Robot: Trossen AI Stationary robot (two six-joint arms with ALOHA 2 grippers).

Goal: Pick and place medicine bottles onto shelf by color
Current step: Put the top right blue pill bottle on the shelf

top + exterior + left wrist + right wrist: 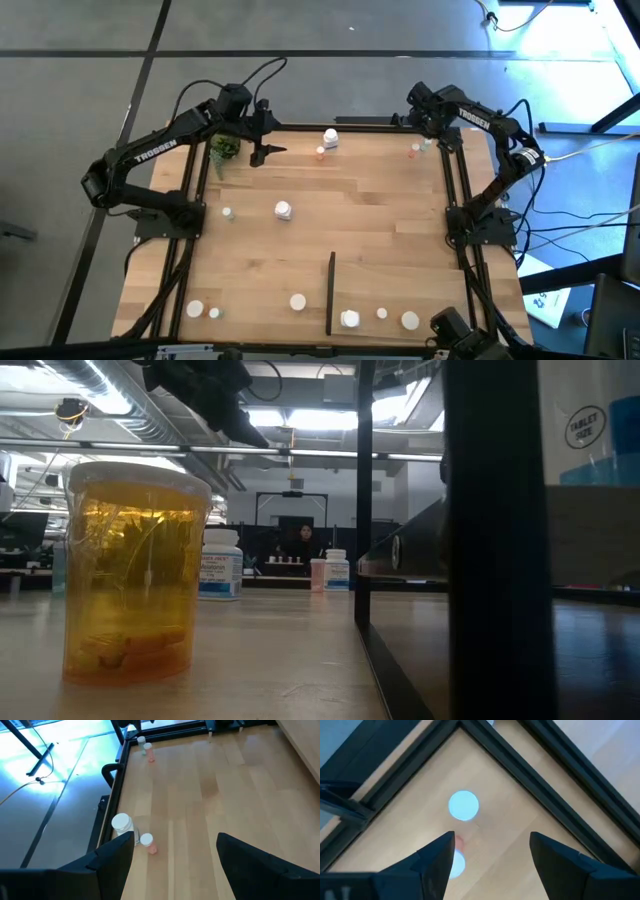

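Note:
Small medicine bottles stand scattered on the wooden tabletop. A white bottle (pixel 330 138) and a small pinkish one (pixel 321 153) stand at the far edge, and both show in the left wrist view (pixel 122 823) (pixel 147 843). Two tiny bottles (pixel 415 150) stand in the far right corner. My left gripper (pixel 268 152) (pixel 175 840) is open and empty, above the table at the far left beside the plant. My right gripper (pixel 432 128) (pixel 492 837) is open, pointing down over the corner bottles: one white cap (pixel 464 805) shows in full, another (pixel 456 863) is half hidden behind a finger. The shelf panel (pixel 390 285) with its black strip (pixel 330 293) lies at the near right.
A small green plant (pixel 222 148) stands by my left gripper. A white bottle (pixel 283 210) and a tiny one (pixel 228 213) stand mid-left. Several more bottles line the near edge (pixel 298 301), among them an amber one (pixel 135 575). Black frame rails (pixel 520 762) border the corner.

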